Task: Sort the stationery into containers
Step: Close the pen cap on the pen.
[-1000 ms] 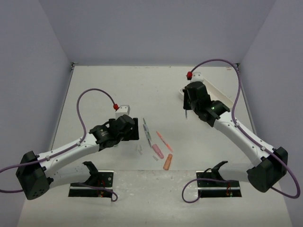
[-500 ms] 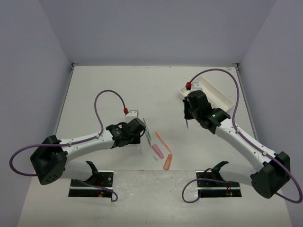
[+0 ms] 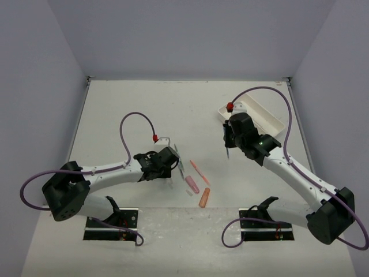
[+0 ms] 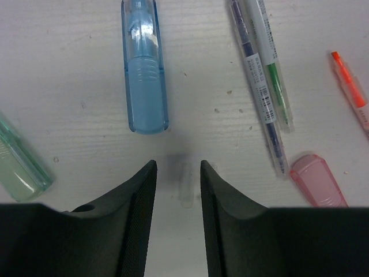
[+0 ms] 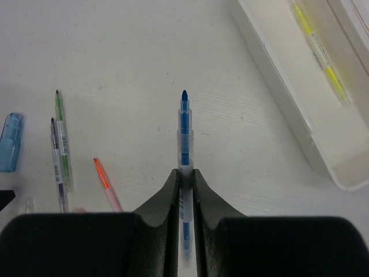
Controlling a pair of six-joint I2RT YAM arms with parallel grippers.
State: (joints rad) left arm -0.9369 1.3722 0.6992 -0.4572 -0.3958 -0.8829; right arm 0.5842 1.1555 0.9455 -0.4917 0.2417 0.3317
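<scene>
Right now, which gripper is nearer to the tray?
Right. The right gripper hangs beside the tray, holding a blue pen; the left gripper is far off, over loose pens.

My left gripper and right gripper are matte black. The table is off-white with faint grey specks. One marker is translucent sky blue, another marker pale mint green, a third marker soft pink. One clear pen has a dark purple core and a black-and-white barcode label; its neighbour pen has a green core. The orange pen fades to a pale pink barrel. The blue pen has a clear barrel. The tray is white, and the yellow pen carries a clear label band.
</scene>
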